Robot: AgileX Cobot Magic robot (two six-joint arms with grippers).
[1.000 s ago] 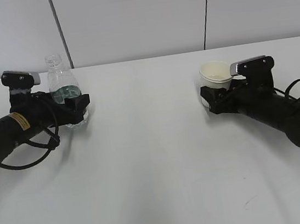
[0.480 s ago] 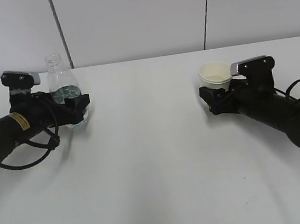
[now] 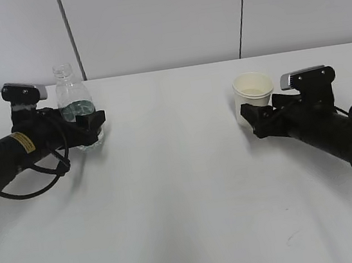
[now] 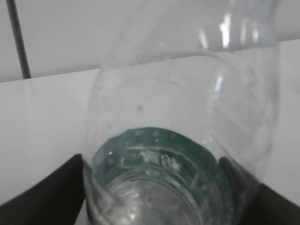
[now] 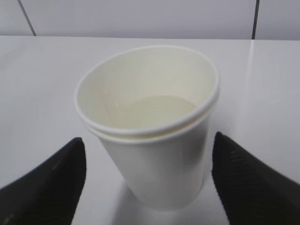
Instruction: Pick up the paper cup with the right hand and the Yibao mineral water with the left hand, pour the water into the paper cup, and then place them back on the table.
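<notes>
A clear, uncapped water bottle [image 3: 75, 106] with a green label is seen standing upright near the back left corner of the white tabletop [image 3: 185, 201]. It is clasped at label height by the fingers of the left gripper [image 3: 91, 126], whose black pads [image 4: 56, 187] are pressed against both sides of the bottle in the left wrist view. Toward the right, near the back edge, a cream paper cup [image 3: 253, 98] is set upright on the tabletop. It is flanked by the spread fingers of the right gripper [image 3: 250, 116], and a gap is visible on each side of the cup in the right wrist view.
</notes>
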